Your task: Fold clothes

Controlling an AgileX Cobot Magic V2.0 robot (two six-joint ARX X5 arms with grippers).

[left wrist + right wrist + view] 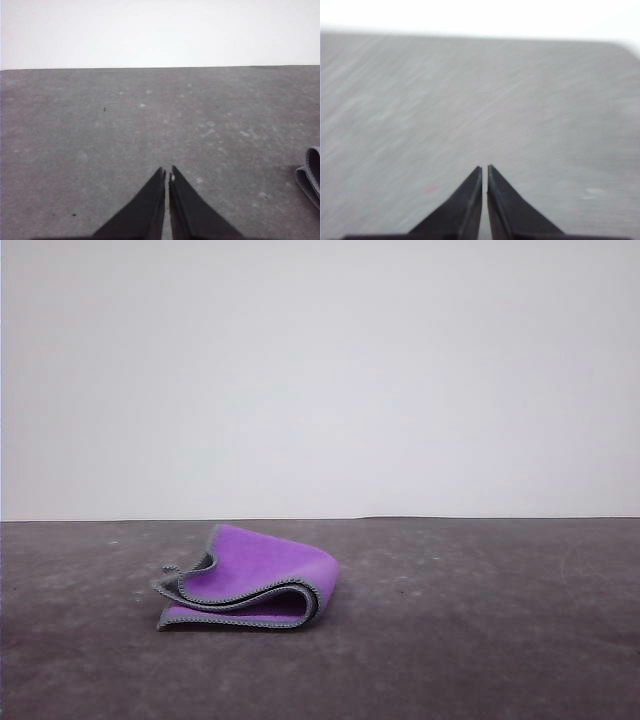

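Observation:
The clothes [255, 580] are one small cloth lying folded over on the dark grey table [480, 640], left of centre in the front view. Its bright purple face shows on top and the grey stitched hem runs in layered curves along the front. A grey edge of the cloth [311, 175] shows in the left wrist view. My left gripper [167, 172] is shut with nothing between its dark fingers, over bare table beside the cloth. My right gripper [485, 169] is also shut and empty above bare table; that view is blurred.
A plain white wall [320, 370] rises behind the table's far edge. The table surface [125, 125] is dark grey with small pale specks.

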